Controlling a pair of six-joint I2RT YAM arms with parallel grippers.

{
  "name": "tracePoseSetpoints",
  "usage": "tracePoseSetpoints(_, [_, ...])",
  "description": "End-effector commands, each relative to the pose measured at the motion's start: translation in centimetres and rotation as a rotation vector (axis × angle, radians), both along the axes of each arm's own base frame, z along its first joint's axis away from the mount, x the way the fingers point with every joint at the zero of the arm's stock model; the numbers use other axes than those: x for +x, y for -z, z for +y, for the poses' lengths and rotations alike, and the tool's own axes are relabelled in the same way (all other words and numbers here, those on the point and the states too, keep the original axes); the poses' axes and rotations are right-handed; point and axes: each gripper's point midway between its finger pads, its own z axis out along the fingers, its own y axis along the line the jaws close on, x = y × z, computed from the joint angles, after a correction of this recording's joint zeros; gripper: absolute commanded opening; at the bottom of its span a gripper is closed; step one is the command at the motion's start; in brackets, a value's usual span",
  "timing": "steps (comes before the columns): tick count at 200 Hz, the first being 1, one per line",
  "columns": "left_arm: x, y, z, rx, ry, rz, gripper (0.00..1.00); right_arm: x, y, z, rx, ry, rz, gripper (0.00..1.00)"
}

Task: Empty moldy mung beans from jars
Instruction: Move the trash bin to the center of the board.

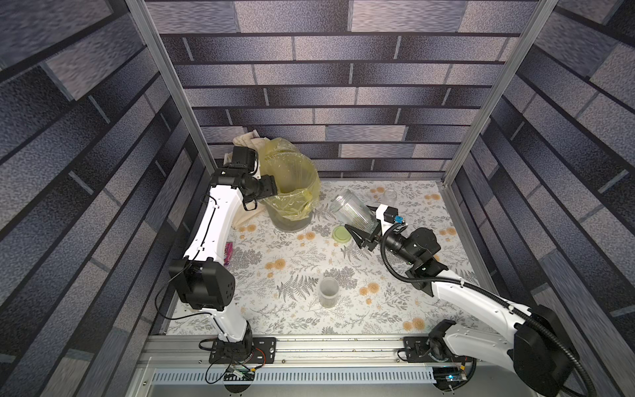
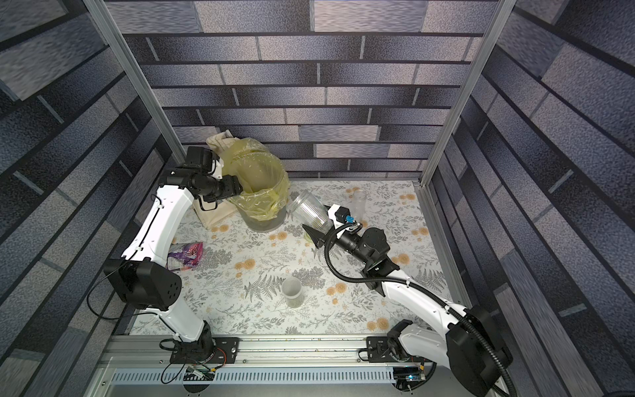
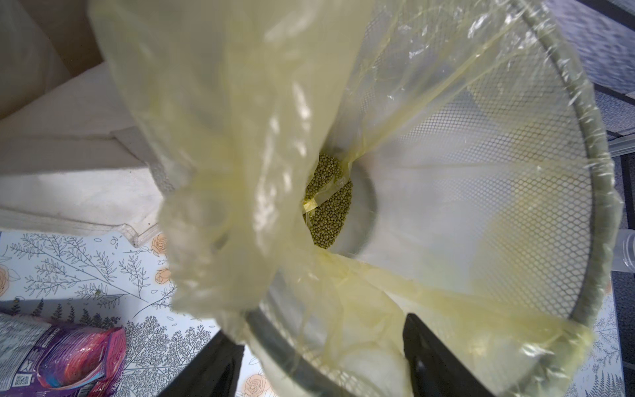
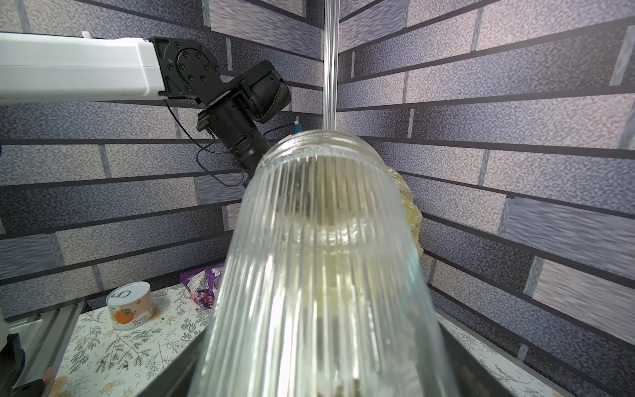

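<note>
While the mung beans (image 3: 328,202) are heaped at the bottom of the yellow-lined bin (image 3: 536,213), the ribbed jar (image 1: 352,209) is held tilted, mouth toward the bin, clamped in the right pincer (image 1: 367,223). The left pincer (image 3: 316,331) is spread apart astride the bin's rim, possibly touching it.

Your left arm (image 1: 213,220) at 9 o'clock and right arm (image 1: 464,299) at 4 o'clock share white shell links and black joint housings. A ribbed black conduit (image 1: 398,274) runs along your right arm, with a blue connector (image 1: 398,219) behind the right claw (image 1: 356,216), whose fingers (image 1: 355,237) are black wedges. Your left arm carries thin black cables (image 1: 156,302) and a ring of screws (image 4: 190,63) on one round joint plate.
</note>
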Motion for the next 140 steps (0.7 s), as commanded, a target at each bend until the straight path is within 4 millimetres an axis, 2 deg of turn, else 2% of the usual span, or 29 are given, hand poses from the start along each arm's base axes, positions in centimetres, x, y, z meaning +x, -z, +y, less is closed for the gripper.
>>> tracePoseSetpoints(1, [0.2,-1.6,0.1,-0.003,-0.032,-0.065,0.76,-1.3,-3.8,-0.7,0.066,-0.008,-0.118,0.42])
tracePoseSetpoints(25, [0.4,-0.9,0.0,0.001,-0.011,-0.024,0.69,-1.4,-3.7,-0.8,0.058,0.000,-0.117,0.42])
tracePoseSetpoints(85, [0.5,1.4,0.9,0.094,-0.007,0.048,0.63,-1.1,-3.6,-1.1,0.046,0.023,-0.109,0.42])
tracePoseSetpoints(140, [0.6,2.4,0.1,0.106,0.036,0.079,0.46,-1.2,-4.0,-1.1,0.052,0.021,-0.110,0.42])
